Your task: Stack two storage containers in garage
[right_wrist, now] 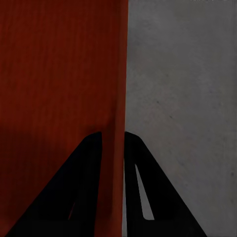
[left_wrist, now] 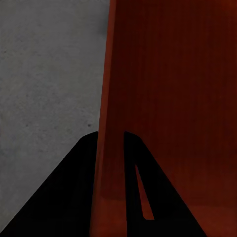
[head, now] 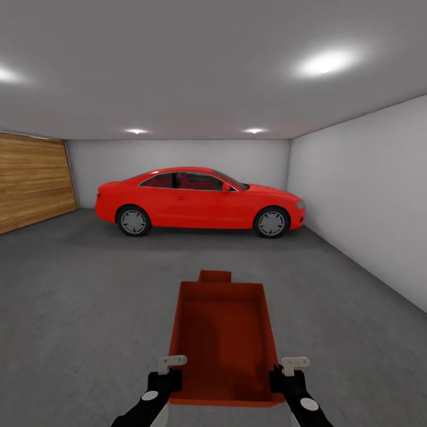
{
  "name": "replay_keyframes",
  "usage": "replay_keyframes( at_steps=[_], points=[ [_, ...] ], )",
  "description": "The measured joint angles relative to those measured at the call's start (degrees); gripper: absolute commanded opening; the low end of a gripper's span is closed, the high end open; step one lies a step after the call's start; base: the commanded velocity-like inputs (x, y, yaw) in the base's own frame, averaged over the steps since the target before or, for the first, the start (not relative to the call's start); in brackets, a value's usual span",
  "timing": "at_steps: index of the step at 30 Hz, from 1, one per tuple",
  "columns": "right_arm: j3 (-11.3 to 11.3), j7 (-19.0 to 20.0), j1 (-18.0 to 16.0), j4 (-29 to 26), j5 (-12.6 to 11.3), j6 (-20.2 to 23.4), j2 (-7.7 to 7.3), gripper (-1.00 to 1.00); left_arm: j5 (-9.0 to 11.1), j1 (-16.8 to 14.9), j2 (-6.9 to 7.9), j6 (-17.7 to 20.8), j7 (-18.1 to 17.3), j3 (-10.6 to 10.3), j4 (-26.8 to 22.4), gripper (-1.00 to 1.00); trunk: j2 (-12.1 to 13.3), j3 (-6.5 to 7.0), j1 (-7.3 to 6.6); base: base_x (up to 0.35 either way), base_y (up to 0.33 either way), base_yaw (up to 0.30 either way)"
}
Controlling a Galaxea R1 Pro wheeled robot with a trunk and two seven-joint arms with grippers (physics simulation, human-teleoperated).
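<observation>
In the garage, an orange-red storage container hangs in front of me over the dark grey floor, held by both arms. My left gripper is shut on its left wall, one finger inside and one outside. On the opposite wall my right gripper is shut in the same way. Past the held box's far edge, a small part of the second storage container shows; the rest of it is hidden behind the held one.
A red car is parked across the back of the garage. A wooden slatted door fills the left wall and a white wall runs along the right. Grey concrete floor lies beside the box on both sides.
</observation>
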Motion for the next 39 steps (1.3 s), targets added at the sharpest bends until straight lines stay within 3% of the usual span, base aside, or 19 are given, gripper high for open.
replay_keyframes(
  at_steps=[8, 39],
  points=[
    [0.07, -0.02, 0.01, -0.26, 0.01, 0.03, 0.00, -1.00, 0.03, 0.02, 0.01, 0.02, -0.03, -0.04, -0.24, -1.00, 0.02, 0.00, 0.00, 0.233, 0.000, 0.000],
    [0.00, -0.01, 0.00, -0.01, 0.08, 0.00, 0.02, -1.00, 0.03, 0.02, 0.02, 0.02, 0.02, -0.04, -0.05, -1.00, 0.01, 0.00, 0.01, 0.003, 0.024, 0.000]
  ],
)
